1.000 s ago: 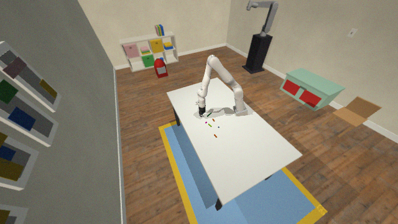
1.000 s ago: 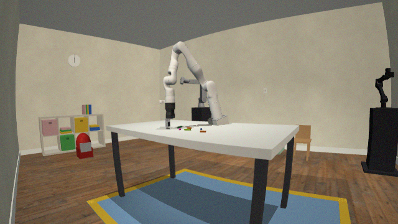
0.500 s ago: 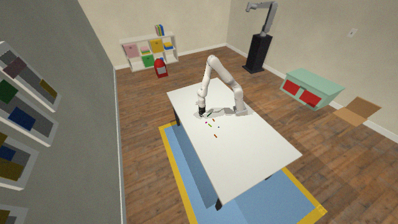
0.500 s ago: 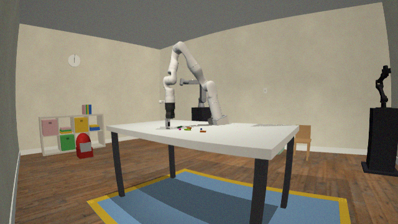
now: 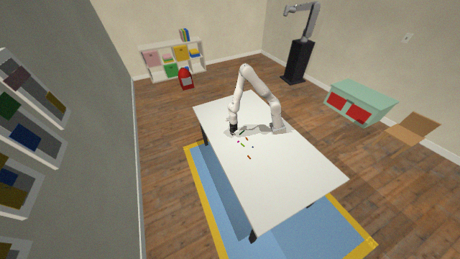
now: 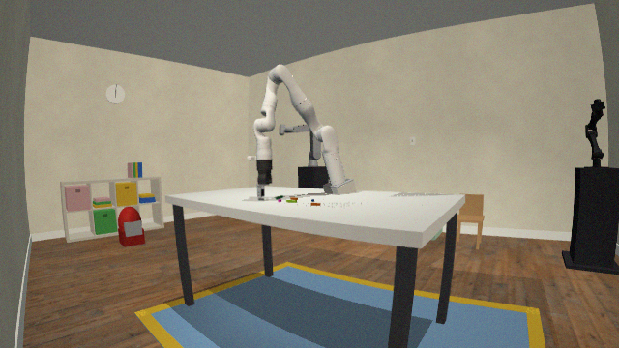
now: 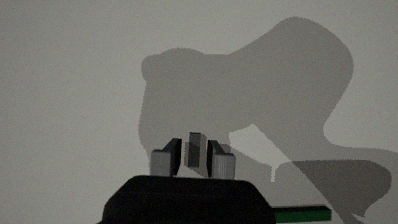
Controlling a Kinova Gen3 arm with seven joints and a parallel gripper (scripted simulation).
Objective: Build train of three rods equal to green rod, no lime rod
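My gripper (image 5: pixel 231 134) (image 6: pixel 261 197) (image 7: pixel 194 151) is down at the table top near the table's left edge. Its fingers stand partly open around a short grey rod (image 7: pixel 194 149) that lies between them, with small gaps on both sides. The green rod (image 5: pixel 241 132) (image 7: pixel 300 214) (image 6: pixel 280 197) lies just to the right of the gripper. Beyond it lie an orange rod (image 5: pixel 246 138), a magenta rod (image 5: pixel 238 142), a lime rod (image 5: pixel 242 144) (image 6: pixel 291 201), a tiny blue rod (image 5: pixel 252 147) and a second orange rod (image 5: pixel 249 157) (image 6: pixel 315 204), all apart from each other.
The white table (image 5: pixel 280 180) (image 6: pixel 338 217) stretches far to the front. The arm's base (image 5: pixel 277 127) stands at the right edge behind the rods. The table's left edge is close to the gripper.
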